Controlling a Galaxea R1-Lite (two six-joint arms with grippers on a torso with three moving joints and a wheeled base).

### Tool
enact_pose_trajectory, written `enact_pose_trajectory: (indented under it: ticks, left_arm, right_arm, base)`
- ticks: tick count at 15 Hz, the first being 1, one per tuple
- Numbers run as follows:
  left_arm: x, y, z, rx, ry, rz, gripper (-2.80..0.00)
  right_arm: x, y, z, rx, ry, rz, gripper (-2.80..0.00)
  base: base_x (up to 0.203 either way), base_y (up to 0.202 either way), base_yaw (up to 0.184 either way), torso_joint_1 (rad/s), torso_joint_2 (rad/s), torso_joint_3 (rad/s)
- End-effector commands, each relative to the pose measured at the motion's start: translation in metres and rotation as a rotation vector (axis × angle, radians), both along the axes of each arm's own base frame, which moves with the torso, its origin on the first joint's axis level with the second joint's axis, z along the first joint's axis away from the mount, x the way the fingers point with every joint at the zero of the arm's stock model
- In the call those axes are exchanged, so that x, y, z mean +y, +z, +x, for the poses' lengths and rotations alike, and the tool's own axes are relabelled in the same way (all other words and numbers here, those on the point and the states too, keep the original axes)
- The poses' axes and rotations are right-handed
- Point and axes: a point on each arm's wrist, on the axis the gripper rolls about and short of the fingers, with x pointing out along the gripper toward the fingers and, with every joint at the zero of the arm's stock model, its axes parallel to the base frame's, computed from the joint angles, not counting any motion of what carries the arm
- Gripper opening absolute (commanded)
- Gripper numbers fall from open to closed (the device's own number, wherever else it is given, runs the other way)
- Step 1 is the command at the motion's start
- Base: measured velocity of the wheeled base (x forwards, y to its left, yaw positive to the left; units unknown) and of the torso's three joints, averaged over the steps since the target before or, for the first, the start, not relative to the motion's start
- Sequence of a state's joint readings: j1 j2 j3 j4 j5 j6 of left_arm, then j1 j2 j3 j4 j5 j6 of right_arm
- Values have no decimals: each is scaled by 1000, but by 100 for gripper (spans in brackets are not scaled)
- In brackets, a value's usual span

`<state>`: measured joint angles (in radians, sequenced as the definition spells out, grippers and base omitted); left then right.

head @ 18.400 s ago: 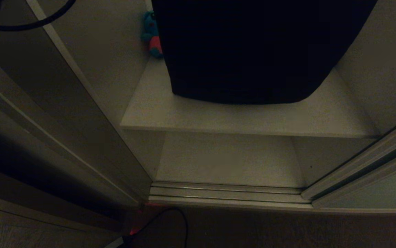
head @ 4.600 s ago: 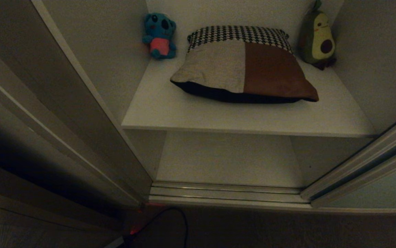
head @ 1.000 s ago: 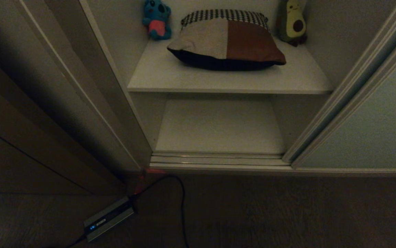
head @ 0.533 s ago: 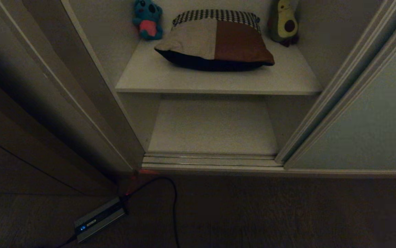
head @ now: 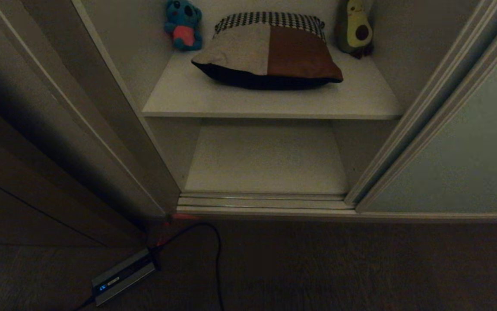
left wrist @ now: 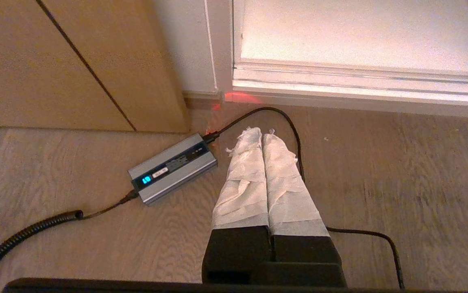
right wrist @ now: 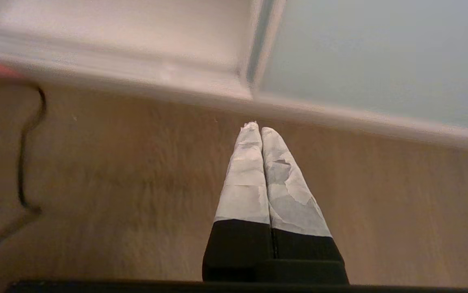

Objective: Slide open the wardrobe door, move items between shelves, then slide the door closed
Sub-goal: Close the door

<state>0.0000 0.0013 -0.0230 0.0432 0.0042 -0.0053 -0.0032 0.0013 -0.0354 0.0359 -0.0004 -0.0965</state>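
Wardrobe compartment stands open; the sliding wardrobe door (head: 460,147) is drawn aside at the right, its pale grey-green panel framed in light beige.

Upper shelf (head: 270,101) carries all three items. The cushion (head: 270,54) lies flat in the middle, houndstooth band toward the back wall, beige block on the left, rust-brown block on the right, dark underside showing along the front edge. The teal koala plush (head: 183,26) sits upright in the back left corner, just beside the cushion. The avocado plush (head: 355,29) stands in the back right corner, close to the cushion's far right corner.

Lower shelf (head: 265,157) shows only bare off-white board. The ribbed floor track (head: 265,202) runs along its front.

On the wooden floor (head: 339,268) before the wardrobe: a grey power adapter (head: 121,276) with a small lit display, and a black cable (head: 213,246) leading toward the track's left end.

Left tool (left wrist: 261,131): paper-wrapped fingers pressed together, holding nothing, hanging above the floor near the adapter and cable, touching neither as far as visible.

Right tool (right wrist: 257,127): paper-wrapped fingers likewise closed together, empty, above bare floor just before the door's lower edge (right wrist: 380,118).
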Motion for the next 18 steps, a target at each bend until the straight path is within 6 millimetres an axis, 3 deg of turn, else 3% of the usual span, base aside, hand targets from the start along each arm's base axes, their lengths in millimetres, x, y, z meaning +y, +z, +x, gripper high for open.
enact_pose_trajectory:
  ticks: [1, 4, 6, 10, 13, 16, 18]
  left_arm:
    - [0, 0, 0, 0, 0, -1, -280]
    - [0, 0, 0, 0, 0, -1, -280]
    - [0, 0, 0, 0, 0, -1, -280]
    - [0, 0, 0, 0, 0, -1, -280]
    - [0, 0, 0, 0, 0, -1, -280]
    - [0, 0, 0, 0, 0, -1, -280]
    - [0, 0, 0, 0, 0, -1, -280]
  right_arm:
    - [0, 24, -5, -39, -1, -6, -280]
    - [0, 105, -13, -101, -13, 23, -280]
    - [-1, 157, -6, -123, -49, 40, -280]
    - [-4, 242, 34, -137, -175, 72, -280]
    - [-7, 277, 67, -116, -259, 82, -280]
    - [-16, 291, 98, -44, -230, 104, -280]
    - [-32, 298, 128, 7, -134, 144, -280]
  base:
    - [0, 0, 0, 0, 0, 0]
    - [0, 0, 0, 0, 0, 0]
    - [0, 0, 0, 0, 0, 0]
    - [0, 0, 0, 0, 0, 0]
    - [0, 0, 0, 0, 0, 0]
    - [0, 0, 0, 0, 0, 0]
    - [0, 0, 0, 0, 0, 0]
